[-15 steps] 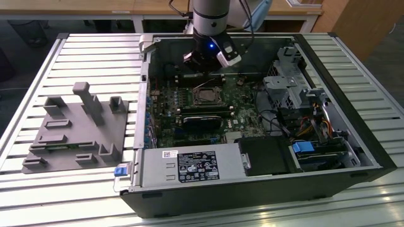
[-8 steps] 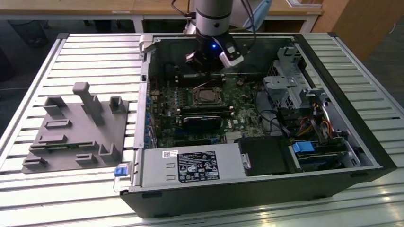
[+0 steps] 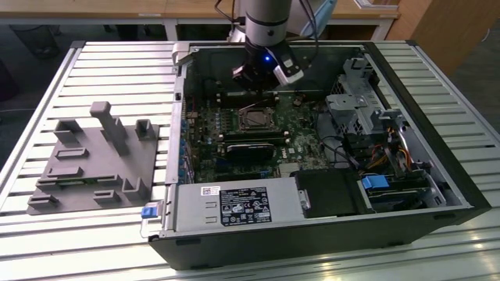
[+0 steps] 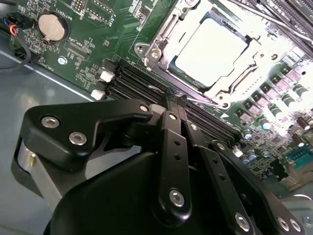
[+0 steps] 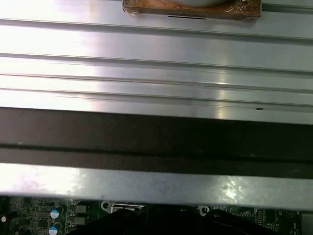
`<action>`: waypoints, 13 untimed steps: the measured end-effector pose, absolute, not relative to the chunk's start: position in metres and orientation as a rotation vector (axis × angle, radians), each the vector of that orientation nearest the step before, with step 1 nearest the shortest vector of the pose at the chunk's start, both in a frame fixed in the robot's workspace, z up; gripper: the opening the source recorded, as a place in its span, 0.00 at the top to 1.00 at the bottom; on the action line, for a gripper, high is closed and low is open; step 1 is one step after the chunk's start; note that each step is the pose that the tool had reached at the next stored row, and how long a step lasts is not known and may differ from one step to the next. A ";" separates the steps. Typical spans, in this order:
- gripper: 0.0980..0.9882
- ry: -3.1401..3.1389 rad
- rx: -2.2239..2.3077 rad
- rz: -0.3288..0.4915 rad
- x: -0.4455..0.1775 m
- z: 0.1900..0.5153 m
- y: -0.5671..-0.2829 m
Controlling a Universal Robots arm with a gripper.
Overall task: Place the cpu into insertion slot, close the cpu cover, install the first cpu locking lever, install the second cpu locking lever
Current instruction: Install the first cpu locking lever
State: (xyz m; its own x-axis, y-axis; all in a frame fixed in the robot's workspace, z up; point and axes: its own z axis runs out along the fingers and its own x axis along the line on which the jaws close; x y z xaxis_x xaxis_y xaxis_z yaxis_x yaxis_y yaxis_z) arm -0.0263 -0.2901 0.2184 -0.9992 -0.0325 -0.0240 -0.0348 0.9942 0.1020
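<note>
The cpu (image 4: 210, 49) lies flat in the insertion slot (image 3: 256, 119), pale metal face up. The silver cpu cover (image 4: 157, 46) lies down around it, framing the face. A thin silver locking lever (image 4: 208, 102) runs along the socket edge nearest my fingertips. My gripper (image 4: 172, 99) has its black fingers (image 4: 168, 132) pressed together at that edge, right by the lever; I cannot tell whether they touch it. In the exterior view the gripper (image 3: 254, 86) hangs inside the open computer case, just behind the socket.
Long black memory slots (image 4: 146, 85) run beside the socket, and a coin cell (image 4: 51, 27) sits on the green board. A black heatsink block (image 3: 250, 153), drive bays (image 3: 367, 111) and a power supply (image 3: 234, 208) crowd the case. A grey fixture (image 3: 93, 158) rests on the slatted table (image 5: 156, 54).
</note>
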 end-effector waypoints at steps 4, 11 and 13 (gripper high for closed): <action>0.97 3.115 -0.043 0.160 -0.023 0.217 -0.290; 0.97 3.114 -0.024 0.160 -0.021 0.211 -0.290; 0.97 3.114 -0.023 0.159 -0.020 0.209 -0.290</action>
